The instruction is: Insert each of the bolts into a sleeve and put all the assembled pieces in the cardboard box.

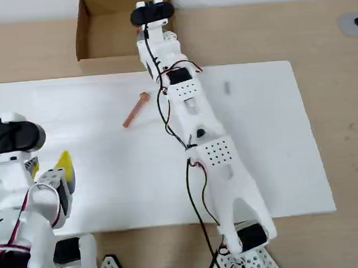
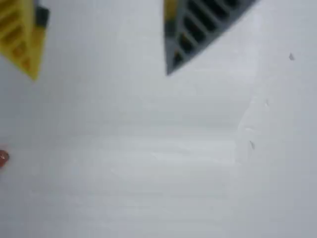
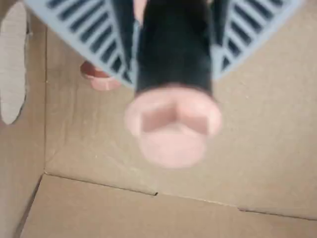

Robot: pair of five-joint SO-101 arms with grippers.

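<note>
My right gripper [image 3: 173, 79] is shut on an assembled piece: a black sleeve [image 3: 173, 49] with a pink bolt head [image 3: 171, 124] sticking out of its end. It hangs inside the cardboard box [image 3: 148, 208], above the box floor. Another pink bolt end [image 3: 99, 78] lies in the box behind it. From above, the right arm [image 1: 192, 109] stretches across the white board to the cardboard box [image 1: 83, 30]. A loose copper-coloured bolt [image 1: 135, 110] lies on the board left of that arm. My left gripper [image 2: 99, 73] hangs open over bare board, its yellow finger [image 1: 65, 163] near the board's left side.
The white board [image 1: 109, 187] covers most of the wooden table. It carries a small grey mark [image 1: 227, 87] right of the arm. A grey disc [image 1: 353, 22] sits at the table's far right. A small red spot [image 2: 2, 158] shows at the left wrist view's edge.
</note>
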